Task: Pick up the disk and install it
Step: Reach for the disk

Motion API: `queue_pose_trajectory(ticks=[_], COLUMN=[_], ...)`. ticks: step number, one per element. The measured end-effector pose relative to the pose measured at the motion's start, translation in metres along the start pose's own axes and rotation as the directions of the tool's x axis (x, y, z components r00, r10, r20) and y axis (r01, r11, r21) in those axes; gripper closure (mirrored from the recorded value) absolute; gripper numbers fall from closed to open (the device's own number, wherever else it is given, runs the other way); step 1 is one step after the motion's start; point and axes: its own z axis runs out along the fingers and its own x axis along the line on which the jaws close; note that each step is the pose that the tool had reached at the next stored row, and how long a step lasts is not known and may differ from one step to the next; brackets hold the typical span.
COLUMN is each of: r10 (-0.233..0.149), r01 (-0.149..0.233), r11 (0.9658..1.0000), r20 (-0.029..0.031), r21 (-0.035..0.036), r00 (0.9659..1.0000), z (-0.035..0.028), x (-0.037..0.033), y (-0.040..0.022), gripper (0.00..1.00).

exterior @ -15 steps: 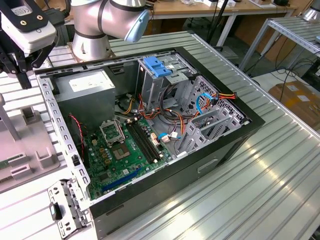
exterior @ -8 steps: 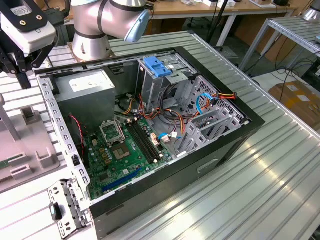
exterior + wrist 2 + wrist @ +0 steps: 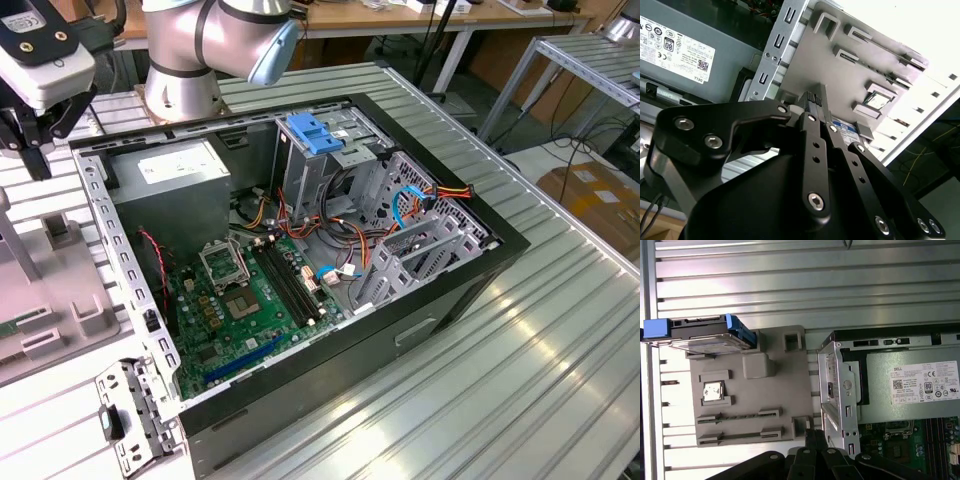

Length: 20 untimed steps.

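1. Gripper (image 3: 816, 100): the black fingers stand together at the tips with nothing between them, as seen in both wrist views.
2. Gripper position: in the first wrist view the tips lie over the edge of the grey fixture plate (image 3: 780, 390) that faces the computer case (image 3: 840, 390). They are well apart from the disk and touch nothing.
3. Disk (image 3: 705, 336): it has a silver body with blue side rails. It is seated at the plate corner away from the case, with one end reaching out past the plate's edge. It is not held and not installed.
4. Other plate contents: a processor chip (image 3: 713, 391) sits in a recess near the plate edge away from the case, between the disk and two long slotted holders.
5. Case: it lies on its side with the panel off, on the ribbed metal table (image 3: 540, 380). The fixture plate is just beside it at the exterior view's left.
6. Case interior:
   - The grey power supply (image 3: 185, 175), with a white sticker, occupies the corner nearest the arm's base.
   - The metal cage with a blue cap (image 3: 315, 135) stands beside it toward the exterior view's right.
   - The green motherboard (image 3: 240, 300) covers the floor nearer the camera.
   - Loose coloured cables run between the board and the cage.
7. Robot arm (image 3: 205, 40): its base stands on the table just beyond the case's far edge.
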Motion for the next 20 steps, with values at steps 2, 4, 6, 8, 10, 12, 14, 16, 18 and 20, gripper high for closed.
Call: queue_pose_trajectory(ticks=[2, 4, 6, 8, 10, 12, 14, 16, 18, 20], r10=[0.000, 0.000, 0.000, 0.000, 0.000, 0.000, 0.000, 0.000, 0.000, 0.000], r01=[0.000, 0.000, 0.000, 0.000, 0.000, 0.000, 0.000, 0.000, 0.000, 0.000], r11=[1.0000, 1.0000, 1.0000, 1.0000, 1.0000, 1.0000, 1.0000, 1.0000, 1.0000, 1.0000], r20=[0.0000, 0.0000, 0.0000, 0.0000, -0.0001, 0.0000, 0.0000, -0.0001, 0.0000, 0.0000], r21=[0.0000, 0.0000, 0.0000, 0.0000, 0.0001, 0.0000, 0.0000, 0.0001, 0.0000, 0.0000], r00=[1.0000, 1.0000, 1.0000, 1.0000, 1.0000, 1.0000, 1.0000, 1.0000, 1.0000, 1.0000], z=[0.0000, 0.0000, -0.0001, -0.0001, -0.0001, -0.0001, -0.0001, -0.0001, -0.0001, -0.0001], x=[0.0008, 0.0015, 0.0020, 0.0024, 0.0028, 0.0032, 0.0037, 0.0041, 0.0044, 0.0047], y=[-0.0001, -0.0001, -0.0002, -0.0002, -0.0002, -0.0003, -0.0003, -0.0003, -0.0003, -0.0003], gripper=[0.89, 0.89, 0.89, 0.89, 0.89, 0.89, 0.89, 0.89, 0.89, 0.89])
